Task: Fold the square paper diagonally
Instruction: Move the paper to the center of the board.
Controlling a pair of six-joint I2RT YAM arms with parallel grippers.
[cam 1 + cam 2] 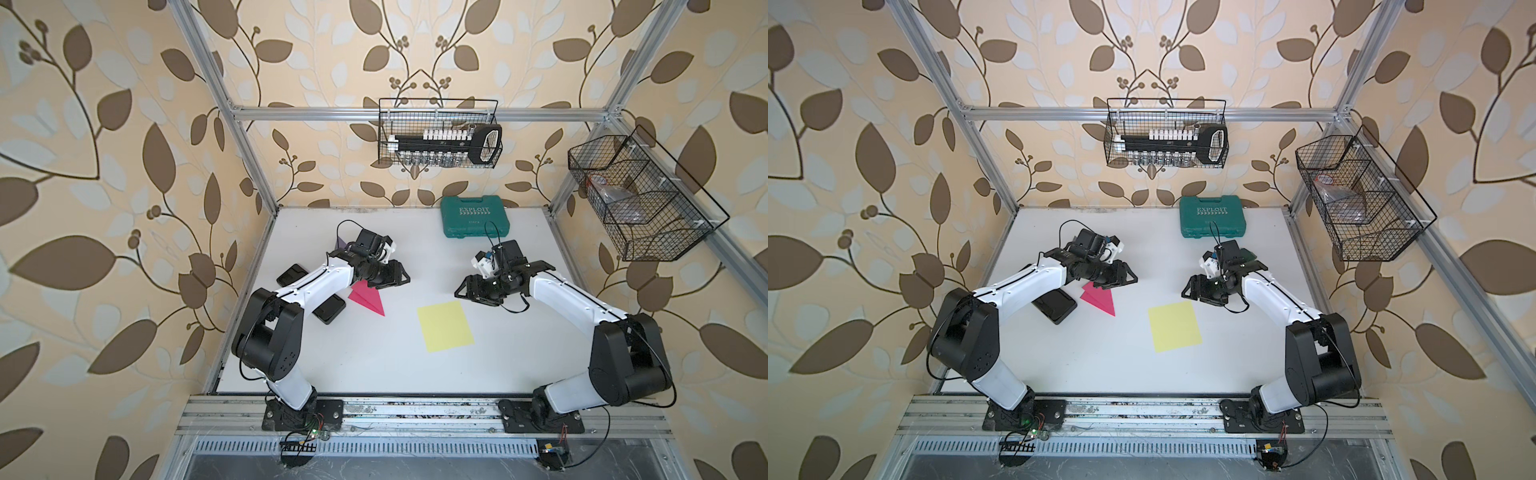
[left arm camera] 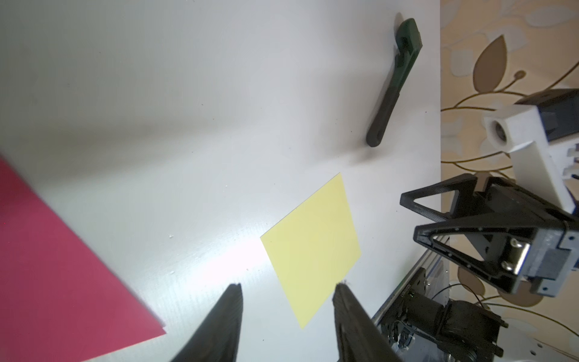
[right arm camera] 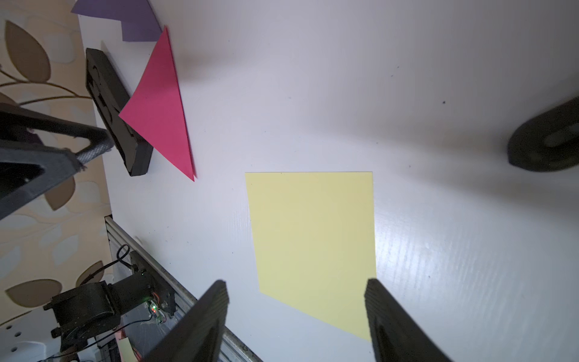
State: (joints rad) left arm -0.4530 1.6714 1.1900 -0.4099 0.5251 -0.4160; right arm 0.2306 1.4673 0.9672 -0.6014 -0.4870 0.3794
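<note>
A yellow square paper [image 1: 445, 326] [image 1: 1174, 326] lies flat and unfolded on the white table, right of centre in both top views. My left gripper [image 1: 400, 276] [image 1: 1130, 277] hovers left of and behind it, open and empty. The left wrist view shows its fingers apart [image 2: 289, 286], with the yellow paper [image 2: 313, 247] beyond them. My right gripper [image 1: 459, 291] [image 1: 1186, 291] hangs just behind the paper's far right corner, open and empty. In the right wrist view its jaws [image 3: 296, 282] stand wide apart over the paper's [image 3: 313, 244] near edge.
A pink paper folded into a triangle [image 1: 368, 299] [image 3: 163, 109] lies under the left arm, next to black blocks [image 1: 330, 309] and a purple paper [image 3: 125, 18]. A green tool case [image 1: 476, 217] stands at the back. Wire baskets [image 1: 440, 133] [image 1: 640, 199] hang on the frame.
</note>
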